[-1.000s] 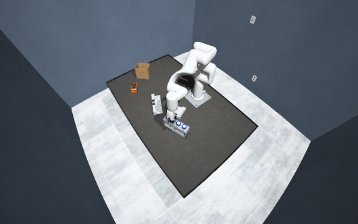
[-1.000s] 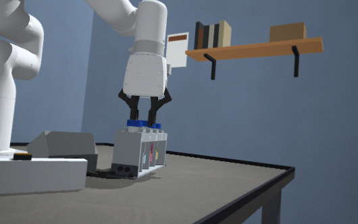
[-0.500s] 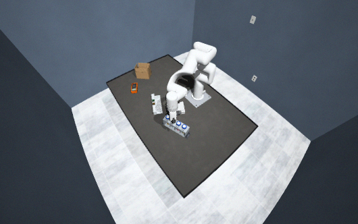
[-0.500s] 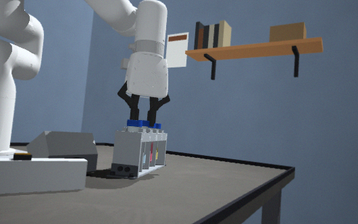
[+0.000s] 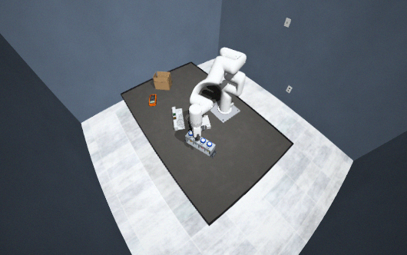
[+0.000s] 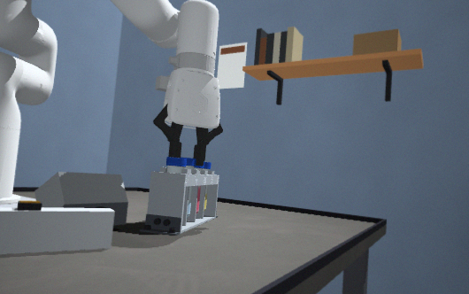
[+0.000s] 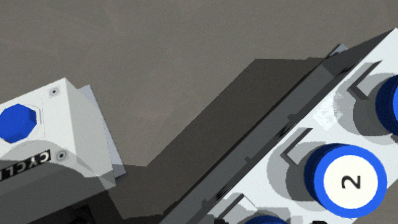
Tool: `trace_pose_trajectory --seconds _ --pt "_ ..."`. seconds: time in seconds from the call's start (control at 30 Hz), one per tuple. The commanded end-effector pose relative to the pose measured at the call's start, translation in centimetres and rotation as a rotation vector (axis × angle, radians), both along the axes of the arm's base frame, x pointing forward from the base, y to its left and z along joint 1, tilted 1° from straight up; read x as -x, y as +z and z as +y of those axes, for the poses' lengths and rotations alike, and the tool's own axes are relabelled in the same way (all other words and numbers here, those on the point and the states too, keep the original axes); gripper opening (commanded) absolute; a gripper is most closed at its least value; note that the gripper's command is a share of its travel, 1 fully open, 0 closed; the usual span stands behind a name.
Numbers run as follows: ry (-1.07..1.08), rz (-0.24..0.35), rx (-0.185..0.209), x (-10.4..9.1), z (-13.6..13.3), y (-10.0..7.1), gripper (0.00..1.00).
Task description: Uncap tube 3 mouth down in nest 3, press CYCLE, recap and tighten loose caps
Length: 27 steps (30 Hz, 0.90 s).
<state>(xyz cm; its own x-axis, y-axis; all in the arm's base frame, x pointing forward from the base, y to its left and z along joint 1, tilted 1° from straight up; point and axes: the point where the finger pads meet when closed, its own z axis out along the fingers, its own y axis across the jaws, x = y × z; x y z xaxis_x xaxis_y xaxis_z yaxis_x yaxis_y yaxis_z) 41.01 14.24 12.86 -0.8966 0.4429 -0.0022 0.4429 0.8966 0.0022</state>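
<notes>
The decapping station [image 5: 200, 144] stands on the dark table with blue caps on its tubes. My gripper [image 6: 188, 160] points straight down over the station, one finger on each side of the blue cap of tube 3 [image 6: 188, 162]. The fingers stand slightly apart from the cap and do not clamp it. In the wrist view the cap of tube 2 [image 7: 350, 181] shows fully, the cap of tube 1 [image 7: 389, 102] is cut off at the right edge, and only a sliver of the cap of tube 3 [image 7: 260, 220] shows at the bottom. The blue CYCLE key [image 7: 17, 122] sits unlit in its white housing [image 7: 60, 135].
The white cap tray [image 5: 177, 117] lies just beyond the station, and its nests look empty. The key housing [image 6: 81, 195] stands next to the station. A cardboard box [image 5: 162, 80] and an orange device [image 5: 153, 100] lie at the table's far end.
</notes>
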Motion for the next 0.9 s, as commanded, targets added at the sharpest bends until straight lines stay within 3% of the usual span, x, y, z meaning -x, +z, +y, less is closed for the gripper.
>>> trace_pose_trajectory --seconds 0.0,0.13,0.5,0.57,0.63,0.87 --pt "0.000 -0.008 0.011 -0.12 0.03 0.14 0.46" --pt "-0.299 -0.009 0.008 -0.12 0.03 0.13 0.46" --pt "-0.786 -0.011 0.004 -0.12 0.03 0.13 0.46" --pt "-0.786 -0.011 0.004 -0.12 0.03 0.13 0.46" --pt "-0.960 -0.012 0.003 -0.12 0.03 0.13 0.46" --pt "-1.262 -0.012 0.000 -0.12 0.03 0.13 0.46"
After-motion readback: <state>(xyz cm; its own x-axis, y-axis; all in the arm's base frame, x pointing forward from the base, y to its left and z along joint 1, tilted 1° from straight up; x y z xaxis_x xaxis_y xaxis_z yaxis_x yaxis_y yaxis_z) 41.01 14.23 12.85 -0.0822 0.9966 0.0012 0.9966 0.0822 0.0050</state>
